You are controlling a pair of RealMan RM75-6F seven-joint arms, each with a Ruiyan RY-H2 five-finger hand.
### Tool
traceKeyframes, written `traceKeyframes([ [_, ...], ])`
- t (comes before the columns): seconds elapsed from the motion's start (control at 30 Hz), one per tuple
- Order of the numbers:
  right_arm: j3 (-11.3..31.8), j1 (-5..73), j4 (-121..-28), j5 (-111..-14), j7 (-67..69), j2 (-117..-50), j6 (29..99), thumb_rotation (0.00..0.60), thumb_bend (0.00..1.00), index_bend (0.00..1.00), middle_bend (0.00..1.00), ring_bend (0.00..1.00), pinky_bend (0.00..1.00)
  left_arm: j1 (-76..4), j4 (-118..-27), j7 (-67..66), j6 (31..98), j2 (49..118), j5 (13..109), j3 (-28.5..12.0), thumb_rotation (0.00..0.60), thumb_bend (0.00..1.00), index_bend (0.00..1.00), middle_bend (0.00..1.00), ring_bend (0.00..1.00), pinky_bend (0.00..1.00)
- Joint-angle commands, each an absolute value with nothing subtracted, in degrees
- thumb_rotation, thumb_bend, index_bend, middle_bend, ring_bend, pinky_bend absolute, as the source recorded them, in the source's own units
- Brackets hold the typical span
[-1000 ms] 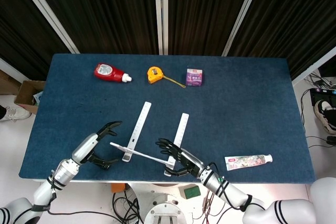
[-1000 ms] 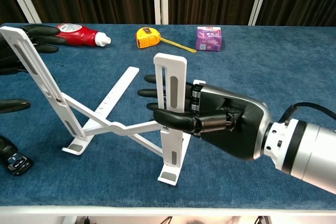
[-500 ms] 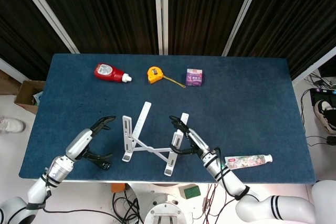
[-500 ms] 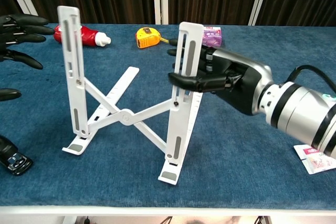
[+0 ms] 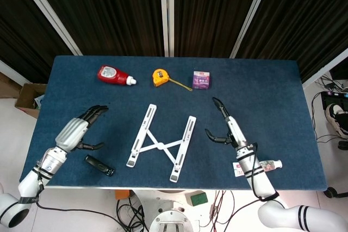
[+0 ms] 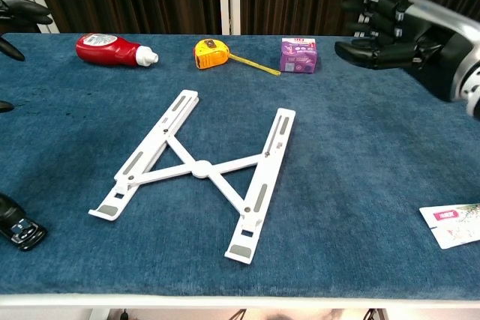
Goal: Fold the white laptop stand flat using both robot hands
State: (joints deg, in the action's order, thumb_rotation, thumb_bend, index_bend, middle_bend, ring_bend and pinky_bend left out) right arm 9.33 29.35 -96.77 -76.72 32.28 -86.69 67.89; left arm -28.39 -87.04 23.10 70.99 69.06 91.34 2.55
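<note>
The white laptop stand [image 5: 160,143] [image 6: 200,169] lies flat on the blue table, its two long rails joined by a crossed pair of struts. My left hand [image 5: 81,126] hovers well to the stand's left with fingers apart, holding nothing; in the chest view only its fingertips [image 6: 21,11] show at the left edge. My right hand [image 5: 224,124] [image 6: 386,29] is raised to the right of the stand, fingers spread and empty. Neither hand touches the stand.
At the back lie a red bottle [image 5: 115,74], a yellow tape measure [image 5: 160,76] and a purple box [image 5: 202,79]. A black object [image 5: 99,165] lies near the front left edge. A tube [image 5: 255,165] lies front right, beneath my right arm.
The stand's upper rails have dropped from upright to flat on the table. My right hand let go of its rail and rose to the right; my left hand drew further left.
</note>
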Motion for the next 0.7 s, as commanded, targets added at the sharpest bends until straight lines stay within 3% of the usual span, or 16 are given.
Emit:
traceKeyframes([
  [0.03,6.78,29.59,-99.45,-85.97,21.45,-80.95,69.54,0.6,0.27,0.01,0.12,0.02,0.02,-32.62,-86.66,7.66,63.65,70.04,86.61,-1.08,0.6,0.18,0.06,0.06,0.02,0.2],
  [0.1,5.99,30.02,-100.09,-88.71,17.05,-79.9,69.64,0.6,0.23,0.07,0.22,0.09,0.11,-34.03,-85.5,3.26,61.92,71.99,85.47,-2.17,0.6,0.16,0.06,0.05,0.02,0.19],
  [0.23,4.39,30.96,-100.62,-92.59,8.25,-79.13,68.61,0.6,0.15,0.35,0.48,0.37,0.44,-37.29,-82.31,-5.1,58.05,76.54,83.46,-3.96,0.6,0.09,0.04,0.01,0.01,0.16],
  [0.37,3.56,31.75,-99.04,-93.21,-0.25,-81.01,66.65,0.6,0.04,0.54,0.61,0.57,0.66,-40.7,-77.99,-11.82,54.42,81.66,81.2,-5.7,0.6,0.06,0.02,0.0,0.0,0.15],
  [0.47,3.31,32.27,-97.31,-92.3,-5.21,-83.4,65.0,0.6,0.0,0.65,0.7,0.66,0.77,-42.8,-74.52,-13.8,52.3,85.31,79.98,-6.62,0.6,0.06,0.02,0.0,0.0,0.15],
  [0.7,2.01,33.44,-93.04,-91.58,-11.74,-88.62,61.8,0.6,0.0,0.72,0.76,0.74,0.86,-46.37,-68.47,-14.58,48.97,91.55,78.13,-8.01,0.6,0.05,0.0,0.0,0.0,0.14],
])
